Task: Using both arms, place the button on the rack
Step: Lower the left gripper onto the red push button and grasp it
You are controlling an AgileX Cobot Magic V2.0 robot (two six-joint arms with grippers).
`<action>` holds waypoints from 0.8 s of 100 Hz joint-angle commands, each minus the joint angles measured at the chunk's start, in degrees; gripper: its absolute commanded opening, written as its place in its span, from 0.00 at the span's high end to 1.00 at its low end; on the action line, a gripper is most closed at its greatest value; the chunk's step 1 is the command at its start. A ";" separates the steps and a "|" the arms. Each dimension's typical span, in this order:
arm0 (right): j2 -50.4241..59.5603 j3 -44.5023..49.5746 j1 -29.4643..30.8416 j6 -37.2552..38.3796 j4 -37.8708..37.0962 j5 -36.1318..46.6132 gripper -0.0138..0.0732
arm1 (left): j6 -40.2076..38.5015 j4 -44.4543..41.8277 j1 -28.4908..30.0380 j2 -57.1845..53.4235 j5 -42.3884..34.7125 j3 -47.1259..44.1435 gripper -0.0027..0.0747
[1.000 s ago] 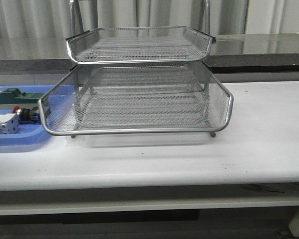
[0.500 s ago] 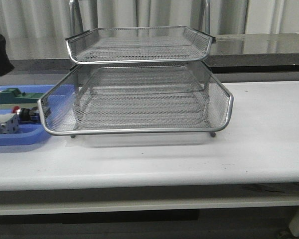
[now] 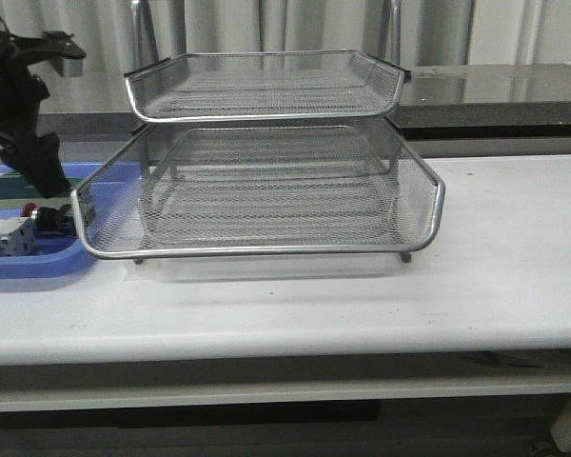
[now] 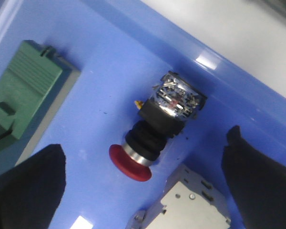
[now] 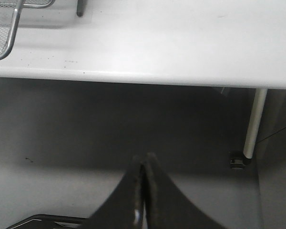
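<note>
The black angular left gripper (image 4: 143,186) is hanging at nine o'clock, fingers spread wide; the black right gripper (image 5: 143,164) is held higher, fingertips pressed together.

A lab-like workroom: white bench (image 3: 514,286), grey counter (image 3: 514,86), pale curtains (image 3: 266,24) behind.

Button (image 4: 155,131) between green component (image 4: 21,95) and white block (image 4: 190,205).

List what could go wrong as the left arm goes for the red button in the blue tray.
1. The button lies on its side, with the white switch block close by its red head; the open left end effector could hit the block.
2. Its round collar may roll or twist when squeezed.
3. The rack rim is beside the blue tray, so lifting could snag it.
</note>
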State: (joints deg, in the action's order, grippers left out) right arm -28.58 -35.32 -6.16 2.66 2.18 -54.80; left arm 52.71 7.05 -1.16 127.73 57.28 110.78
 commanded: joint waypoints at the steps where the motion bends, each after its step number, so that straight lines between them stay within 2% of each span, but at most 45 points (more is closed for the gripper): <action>1: -0.13 -1.51 0.02 -0.09 -0.54 3.37 0.92 | 0.36 0.97 -0.41 -2.39 -1.04 1.99 0.15; 69: -0.13 -1.51 0.02 -0.09 -0.54 3.37 0.92 | 1.99 1.50 -0.41 4.96 -4.66 2.79 0.15; 80: -0.13 -1.51 0.02 -0.09 -0.54 3.37 0.92 | 3.22 1.50 -0.41 4.96 -4.76 2.79 0.20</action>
State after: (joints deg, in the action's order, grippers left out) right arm -28.58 -35.32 -6.16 2.66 2.18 -54.80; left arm 54.87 7.75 -1.29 135.52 54.84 112.23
